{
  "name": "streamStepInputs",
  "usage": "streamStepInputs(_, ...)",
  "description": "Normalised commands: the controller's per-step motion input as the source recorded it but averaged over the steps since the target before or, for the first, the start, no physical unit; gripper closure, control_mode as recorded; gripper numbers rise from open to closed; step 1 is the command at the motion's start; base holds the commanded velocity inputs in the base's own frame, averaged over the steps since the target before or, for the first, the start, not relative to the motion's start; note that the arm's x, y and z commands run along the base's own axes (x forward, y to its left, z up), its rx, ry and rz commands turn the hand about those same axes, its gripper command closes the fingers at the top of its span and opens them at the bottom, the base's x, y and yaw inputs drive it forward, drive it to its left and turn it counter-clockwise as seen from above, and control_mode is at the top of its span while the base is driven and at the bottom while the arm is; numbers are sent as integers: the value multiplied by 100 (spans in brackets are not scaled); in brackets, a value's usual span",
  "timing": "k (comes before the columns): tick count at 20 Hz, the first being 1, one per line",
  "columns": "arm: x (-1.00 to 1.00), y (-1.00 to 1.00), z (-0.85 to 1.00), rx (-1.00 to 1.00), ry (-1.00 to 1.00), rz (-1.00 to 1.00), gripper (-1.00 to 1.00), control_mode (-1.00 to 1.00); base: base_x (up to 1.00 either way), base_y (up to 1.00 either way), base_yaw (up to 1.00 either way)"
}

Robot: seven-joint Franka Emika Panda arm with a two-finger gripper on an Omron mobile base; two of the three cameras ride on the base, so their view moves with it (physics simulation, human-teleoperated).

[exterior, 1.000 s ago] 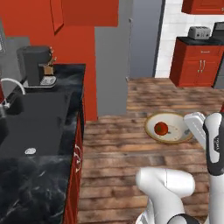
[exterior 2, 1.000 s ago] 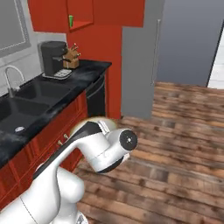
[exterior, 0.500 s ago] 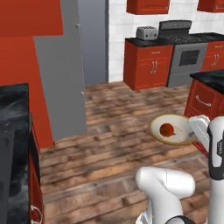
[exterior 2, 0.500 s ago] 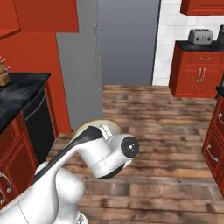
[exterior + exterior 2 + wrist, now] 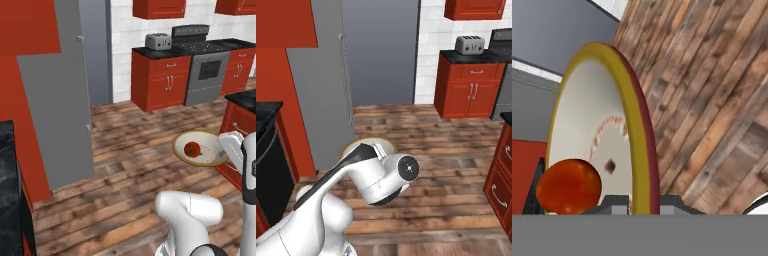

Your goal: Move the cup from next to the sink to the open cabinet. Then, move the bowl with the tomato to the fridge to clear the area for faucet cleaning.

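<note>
Hand view, pincer [image 5: 634,202] clenched on bowl [image 5: 592,125] rim, fingertips cropped, tomato [image 5: 568,186] inside.

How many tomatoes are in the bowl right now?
1. A small round red tomato sits inside the wide cream bowl with the tan rim, held above the wooden floor. The bowl's inside looks fully visible, so none seem hidden.

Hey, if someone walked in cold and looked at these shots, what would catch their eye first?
Probably the cream bowl held up over the wooden floor by the gripper, which is clamped on its rim, with the red tomato sitting inside. Next, the tall grey fridge on the left, beside the red cabinets with a toaster on top.
</note>
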Motion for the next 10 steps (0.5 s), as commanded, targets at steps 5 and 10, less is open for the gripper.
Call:
streamStepInputs(5, 0, 0, 0, 0, 0, 0, 100, 100, 100, 0, -22)
streamStepInputs(10, 0, 0, 0, 0, 0, 0, 100, 100, 100, -9, -14)
